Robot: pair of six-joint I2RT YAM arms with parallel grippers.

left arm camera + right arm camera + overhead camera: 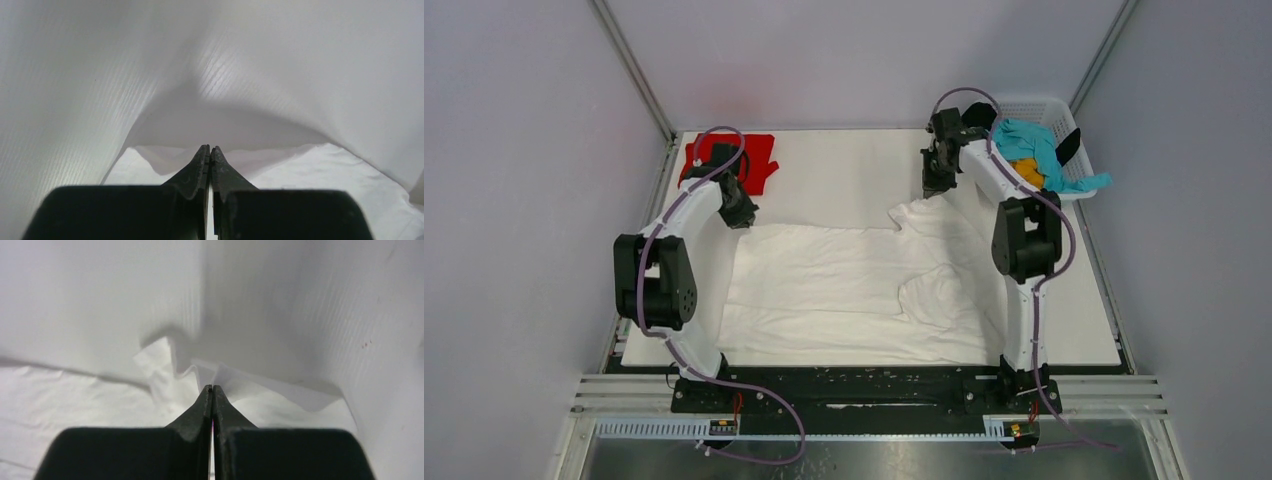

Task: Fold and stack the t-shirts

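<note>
Clenched, the left jaws, tips pressed together on the far-left corner of the white t-shirt (824, 285), with cloth rising like a tent just past them in the wrist view. Likewise clamped, the right jaws, nipping a crumpled edge at the far-right corner of the same shirt. Spread wide across the middle of the white surface (844, 165), wrinkled, with one sleeve flopped inward near the right arm (1024, 240). At the far-left corner, a red t-shirt (759, 150) lying flat, partly behind the left arm (686, 215). At the far-right corner, a white lattice basket (1034, 108) holding a teal t-shirt (1034, 140) spilling over the rim, an orange t-shirt (1029, 172) beneath it and a black t-shirt (1069, 145) beside. Pale grey walls (524, 150) on three sides, and a metal rail (874, 395) along the near edge.
</note>
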